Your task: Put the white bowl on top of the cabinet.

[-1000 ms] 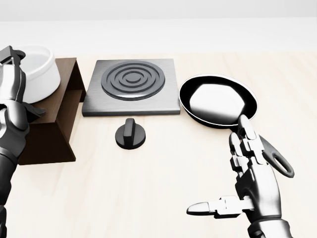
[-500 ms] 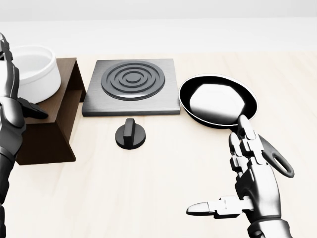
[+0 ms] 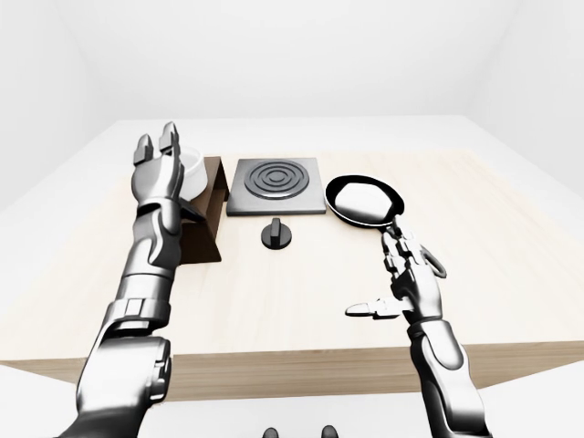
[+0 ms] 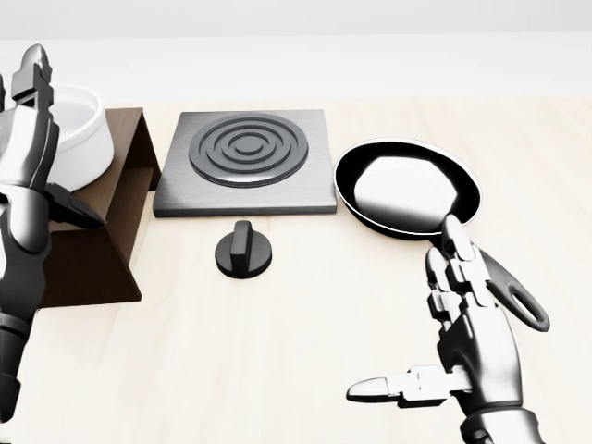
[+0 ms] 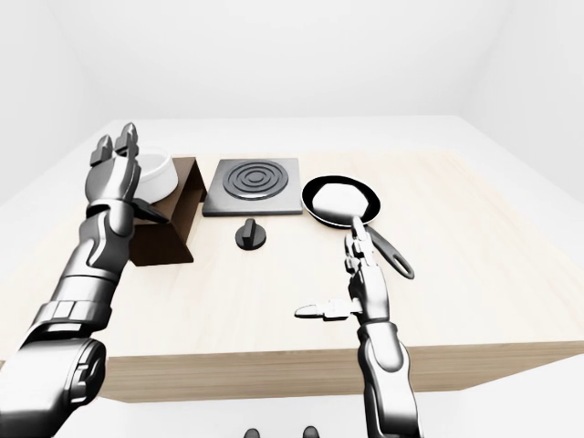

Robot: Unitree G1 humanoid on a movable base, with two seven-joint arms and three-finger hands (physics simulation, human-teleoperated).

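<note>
The white bowl stands upright on top of the dark brown cabinet at the left of the head view. My left hand is open, fingers pointing up, and stands beside the bowl, hiding its left side; the thumb reaches out over the cabinet top. It holds nothing. My right hand is open and empty at the lower right, over the table, close to the pan's handle.
A grey hotplate with rings lies right of the cabinet. A black knob sits below it. A black frying pan lies at the right. The wooden table's near edge shows in the right-eye view.
My left hand has come off the bowl's rim, opened and risen, its fingers now straight up. The bowl stays on the cabinet. The right hand has hardly moved.
</note>
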